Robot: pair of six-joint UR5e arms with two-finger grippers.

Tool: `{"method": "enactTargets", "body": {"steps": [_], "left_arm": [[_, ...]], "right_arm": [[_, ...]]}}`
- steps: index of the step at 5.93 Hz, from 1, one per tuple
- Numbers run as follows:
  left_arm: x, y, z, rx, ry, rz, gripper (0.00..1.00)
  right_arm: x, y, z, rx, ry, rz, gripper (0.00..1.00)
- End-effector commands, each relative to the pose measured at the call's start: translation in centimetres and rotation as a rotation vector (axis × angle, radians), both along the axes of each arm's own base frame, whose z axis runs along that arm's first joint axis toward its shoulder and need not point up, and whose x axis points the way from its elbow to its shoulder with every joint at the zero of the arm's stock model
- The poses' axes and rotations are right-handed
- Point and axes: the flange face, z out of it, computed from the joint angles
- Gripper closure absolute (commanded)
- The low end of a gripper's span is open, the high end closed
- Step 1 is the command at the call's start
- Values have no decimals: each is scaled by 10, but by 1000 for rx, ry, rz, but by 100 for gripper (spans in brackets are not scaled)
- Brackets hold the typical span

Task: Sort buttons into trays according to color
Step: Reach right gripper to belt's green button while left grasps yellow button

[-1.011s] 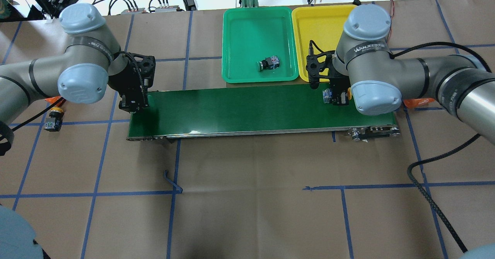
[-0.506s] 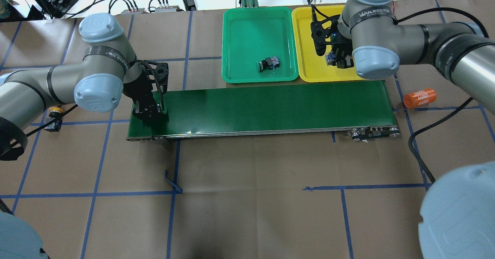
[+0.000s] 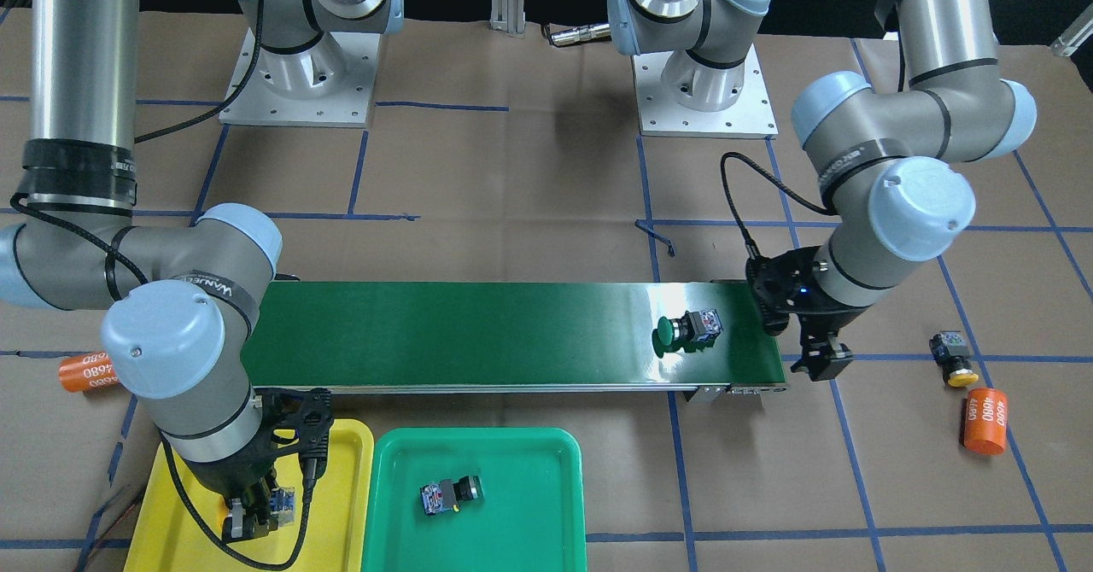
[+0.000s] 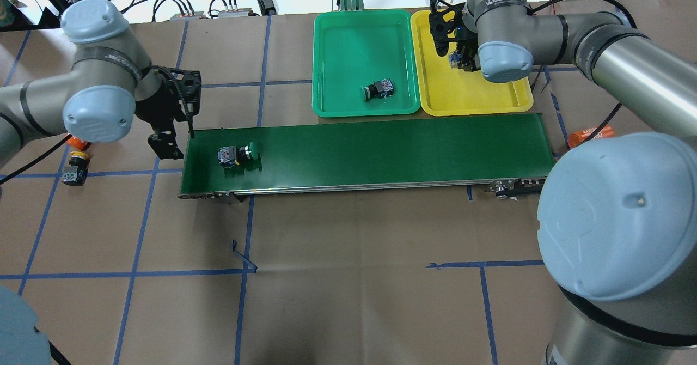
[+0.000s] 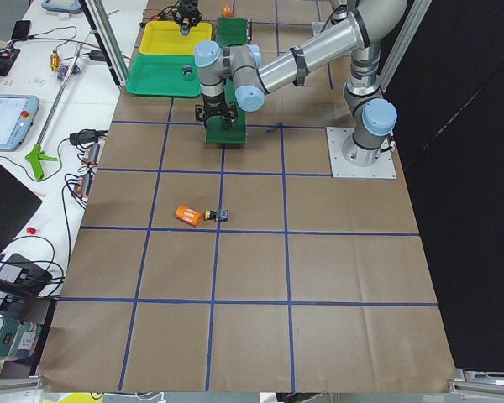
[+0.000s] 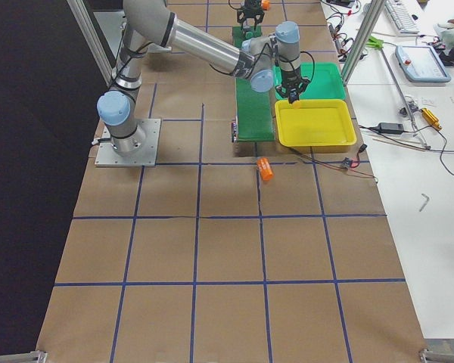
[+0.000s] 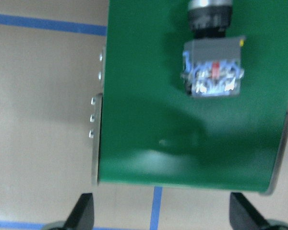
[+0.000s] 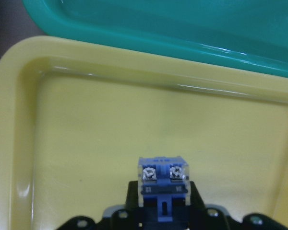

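Note:
A green-capped button (image 4: 238, 154) lies on its side on the left end of the dark green conveyor belt (image 4: 381, 150); it also shows in the front view (image 3: 687, 331) and the left wrist view (image 7: 212, 67). My left gripper (image 4: 163, 141) is open and empty, just off the belt's left end. My right gripper (image 4: 463, 60) is shut on a button (image 8: 162, 179) and holds it above the yellow tray (image 4: 490, 101); its cap is hidden. Another button (image 4: 379, 89) lies in the green tray (image 4: 326, 27). A yellow-capped button (image 4: 73, 166) lies on the table at far left.
Orange "4680" cylinders lie on the table, one by the belt's right end (image 4: 591, 135) and one near the yellow-capped button (image 3: 984, 418). The two trays stand side by side behind the belt. Cables and tools lie beyond the table's far edge.
My left gripper let go of the green-capped button on the belt's left end and drew back off the belt. My right gripper carried its button farther back over the yellow tray.

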Motion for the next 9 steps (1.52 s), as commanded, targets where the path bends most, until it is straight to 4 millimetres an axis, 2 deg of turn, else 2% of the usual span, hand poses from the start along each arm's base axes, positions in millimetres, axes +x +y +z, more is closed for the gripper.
{"method": "enactTargets", "body": {"steps": [1,2,3,4,5,6,7,8,9], "left_arm": [[84,10,0,6,10,18,2],[124,21,5,-16,2,99,2],[173,31,-3,-41,-5,238,2],[208,35,-8,-96,-28,366,2],[222,35,-23,-112,-25,558,2],[237,35,-36,-116,-31,770,2],[253,31,-53,-121,-28,914,3],[266,27,-75,-128,-37,1034,3],[263,28,-85,-111,-35,1075,3]], "right_arm": [[-4,8,-11,102,6,-20,0],[-4,18,23,103,9,-22,0],[-4,38,61,145,10,-24,0],[3,75,108,221,2,-62,0],[12,120,137,257,-11,-73,0],[24,161,132,279,-17,-103,0],[41,183,127,287,-24,-110,0],[49,185,128,289,-77,-137,0],[62,184,126,274,-95,-168,0]]}}
